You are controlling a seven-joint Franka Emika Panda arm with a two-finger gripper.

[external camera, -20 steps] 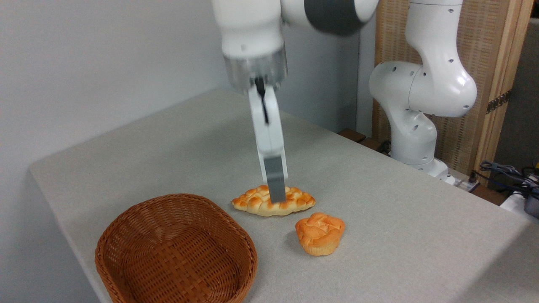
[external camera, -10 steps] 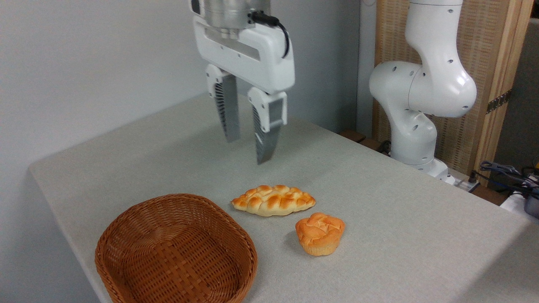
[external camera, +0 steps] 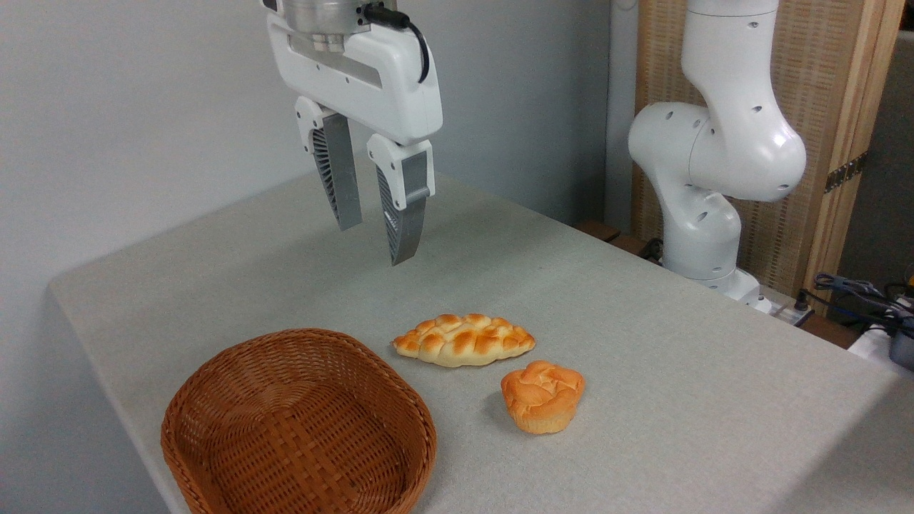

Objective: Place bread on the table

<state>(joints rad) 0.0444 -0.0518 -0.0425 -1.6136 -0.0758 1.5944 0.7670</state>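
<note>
Fingers apart, empty, hanging well above the counter, nothing between the pads. Below and to the left: a woven basket, empty as far as visible, resting near the counter's front edge. Below and slightly right: a long braided loaf, lying flat on the counter, clear of the basket. Further right and nearer the camera: the bread, upright on its paler base, just beside the loaf but apart from it, well below the fingers.

Judged from this layout: task apparently done, bread already on the counter. Remaining risks lie mostly in any further arm motion. Dropping straight down again: likely to strike the loaf or nudge it into the bread. Sweeping low to the right: likely to tip the bread off its narrow base or roll it toward the front edge. Sweeping low to the left: likely to catch the basket rim and drag it off the counter. Safest: staying high while retreating.
</note>
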